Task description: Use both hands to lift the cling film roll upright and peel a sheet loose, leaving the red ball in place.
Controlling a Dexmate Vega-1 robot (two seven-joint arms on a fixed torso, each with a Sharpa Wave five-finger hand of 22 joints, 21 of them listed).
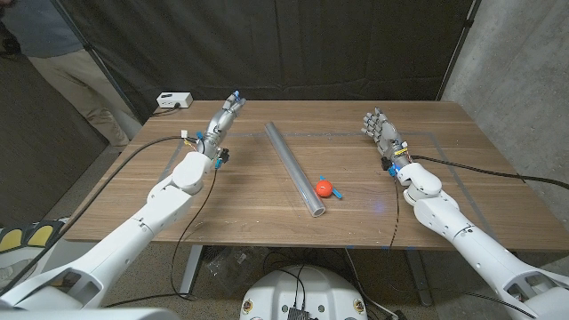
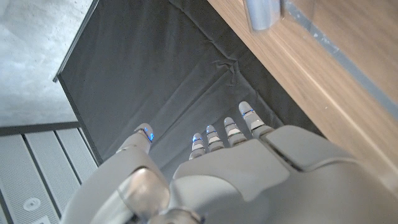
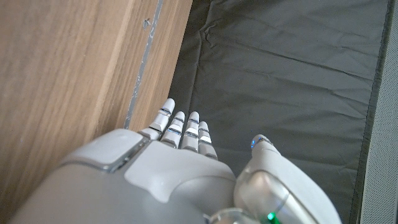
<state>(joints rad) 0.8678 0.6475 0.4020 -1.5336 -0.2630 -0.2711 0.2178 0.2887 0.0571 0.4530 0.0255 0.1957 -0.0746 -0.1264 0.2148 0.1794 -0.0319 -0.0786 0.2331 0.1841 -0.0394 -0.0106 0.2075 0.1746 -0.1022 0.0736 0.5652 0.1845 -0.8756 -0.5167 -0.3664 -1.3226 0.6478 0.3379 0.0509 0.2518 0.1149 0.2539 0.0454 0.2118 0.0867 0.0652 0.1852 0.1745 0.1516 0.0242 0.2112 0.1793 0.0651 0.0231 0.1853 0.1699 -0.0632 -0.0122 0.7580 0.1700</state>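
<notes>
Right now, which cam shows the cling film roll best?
Head view: the cling film roll lies full-length on the table, red ball beside it. Left wrist view catches what looks like one end; right wrist view gives nothing usable.

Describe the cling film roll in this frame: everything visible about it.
The cling film roll is a long, slim, pale grey cylinder with a glossy, translucent look. It lies flat on the wooden table, not upright, running diagonally from the far middle toward the near edge. Its near end shows a round opening. The red ball sits right beside that end, apparently touching. Neither robot hand touches it; no loose sheet shows.
</notes>
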